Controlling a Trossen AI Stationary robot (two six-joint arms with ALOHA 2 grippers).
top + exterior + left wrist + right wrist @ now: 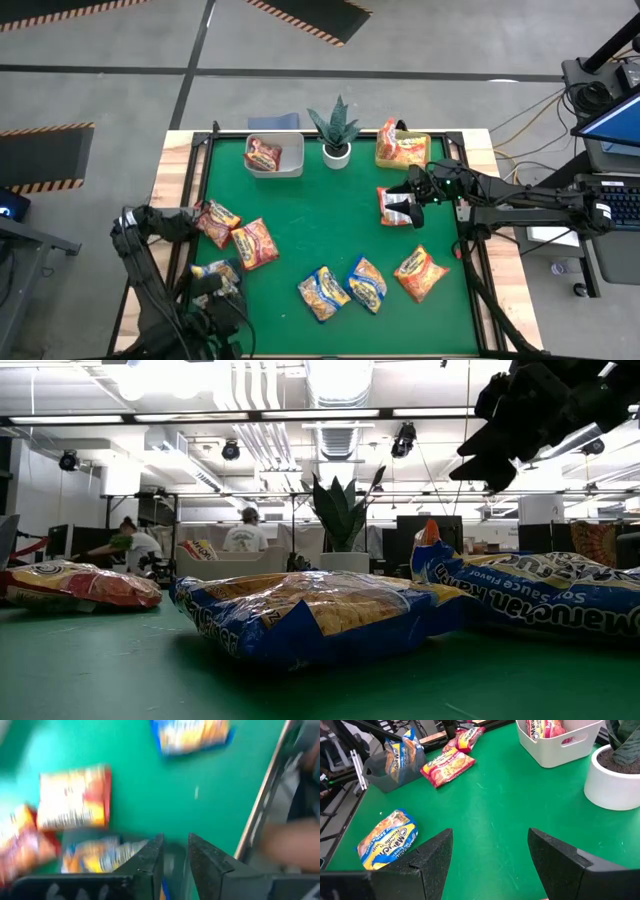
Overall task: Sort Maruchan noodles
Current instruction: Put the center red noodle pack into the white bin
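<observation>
A green mat is covering the table, with a grey floor and striped hazard tape lying beyond it; in the low view an office is showing behind, with two people sitting at desks.

Counting the packets in the high view: one red-white packet is lying in the white bin at about 11 o'clock on the mat. A potted plant is standing at 12 o'clock, just beside the bin. At 1 o'clock a clear container is holding orange-red packets, at least two, though I cannot tell the exact number. One red-white packet is lying at 2 o'clock, under the right gripper. Two orange-red packets are lying together at 9 o'clock, touching each other. Two yellow-blue packets are lying side by side at 6 o'clock, and one orange-red packet is sitting at 5 o'clock. At 8 o'clock, a grey bin is holding two yellow-blue packets.

The left gripper is hanging over that grey bin, its fingers standing narrowly apart; whether anything is between them I cannot tell.

The right gripper is hovering over the 2 o'clock packet with its jaws spread wide, and its wrist view is showing nothing between them.
</observation>
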